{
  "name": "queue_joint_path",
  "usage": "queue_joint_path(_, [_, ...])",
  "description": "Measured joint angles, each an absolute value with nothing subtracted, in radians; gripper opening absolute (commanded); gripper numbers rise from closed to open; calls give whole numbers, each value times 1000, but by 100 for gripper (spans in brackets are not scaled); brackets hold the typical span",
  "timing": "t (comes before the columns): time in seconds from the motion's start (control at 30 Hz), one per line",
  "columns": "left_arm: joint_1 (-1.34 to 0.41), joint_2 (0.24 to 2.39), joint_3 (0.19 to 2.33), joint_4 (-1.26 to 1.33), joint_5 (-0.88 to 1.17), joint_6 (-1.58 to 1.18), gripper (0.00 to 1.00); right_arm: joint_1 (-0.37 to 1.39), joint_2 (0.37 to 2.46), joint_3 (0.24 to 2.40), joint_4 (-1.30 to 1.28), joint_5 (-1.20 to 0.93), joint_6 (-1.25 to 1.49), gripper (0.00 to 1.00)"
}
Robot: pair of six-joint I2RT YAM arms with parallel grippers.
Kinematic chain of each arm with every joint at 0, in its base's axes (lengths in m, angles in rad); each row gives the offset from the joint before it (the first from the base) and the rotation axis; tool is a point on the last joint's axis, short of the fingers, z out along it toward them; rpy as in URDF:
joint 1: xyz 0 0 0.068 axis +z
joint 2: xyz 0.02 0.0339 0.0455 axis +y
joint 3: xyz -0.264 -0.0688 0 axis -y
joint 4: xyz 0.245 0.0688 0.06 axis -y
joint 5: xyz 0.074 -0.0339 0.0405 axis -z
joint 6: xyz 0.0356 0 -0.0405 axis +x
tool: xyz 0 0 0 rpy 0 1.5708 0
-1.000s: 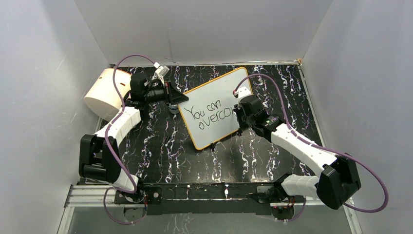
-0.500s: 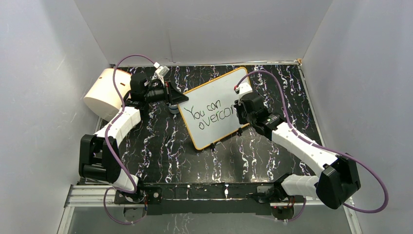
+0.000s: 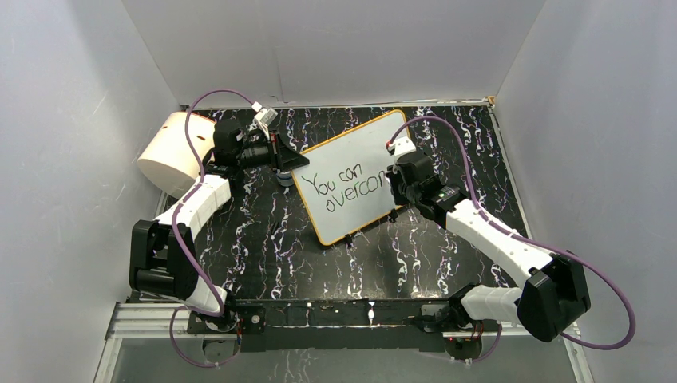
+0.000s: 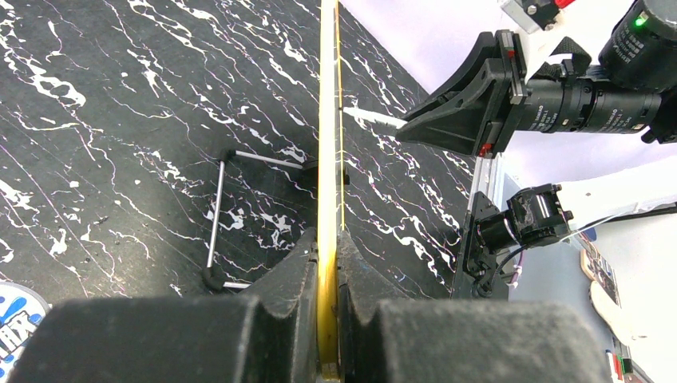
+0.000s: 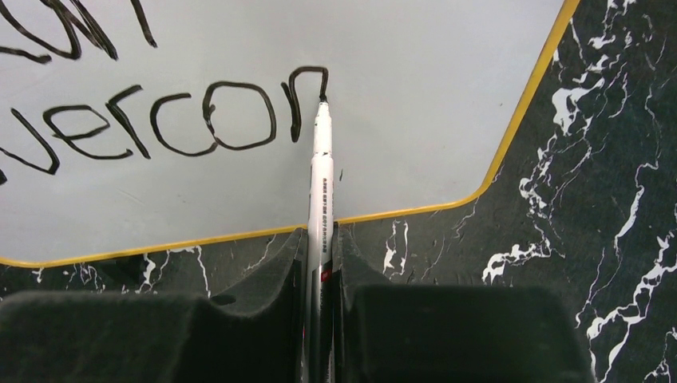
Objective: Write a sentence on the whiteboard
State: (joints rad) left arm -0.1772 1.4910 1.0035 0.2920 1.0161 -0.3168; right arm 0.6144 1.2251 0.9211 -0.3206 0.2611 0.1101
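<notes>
Whiteboard (image 3: 351, 171) sits mid-tabletop, between the two arms, propped up at a slant with its long side running from near-left to far-right. Yellow rim all round, rounded corners. Tabletop (image 3: 263, 239) is black with white marbling.

Left pincer (image 4: 328, 267) is clenched on the board's rim at its left end; in the left wrist view the board shows edge-on, the yellow edge pinched between both pads. A thin wire stand (image 4: 215, 215) with black tips lies on the tabletop just beside the board's back.

Right pincer (image 5: 319, 255) is clamped on a marker (image 5: 321, 179), white barrel, running straight out between the fingers. The black tip touches the board face, right at the end of an arch stroke.

The sentence (image 5: 168, 124) so far: "You can" on the top line, "overco" below it, then a partly drawn letter, one hump only, where the tip rests. Strokes are thin and black. The writing fills the left and middle of the board; the far-right part is blank white. From above, the right arm's wrist covers the end of the second line.

Big cream cylinder (image 3: 172, 152) lies at the far left against the wall, behind the left arm, well apart from the board. Purple cables loop over both arms.
</notes>
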Motion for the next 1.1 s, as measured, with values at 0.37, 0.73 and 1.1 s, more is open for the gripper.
queue_joint_path(0.37, [-177,1491,1004,292,1017,-316,0,614,1224,891,-382,252,128,0])
queue_joint_path(0.73, [-177,1491,1004,292,1017,-316,0,610,1224,886,-388,251,128,0])
queue_joint_path(1.1, [-177,1491,1004,292,1016,-317,0,610,1224,889,-370,247,127,0])
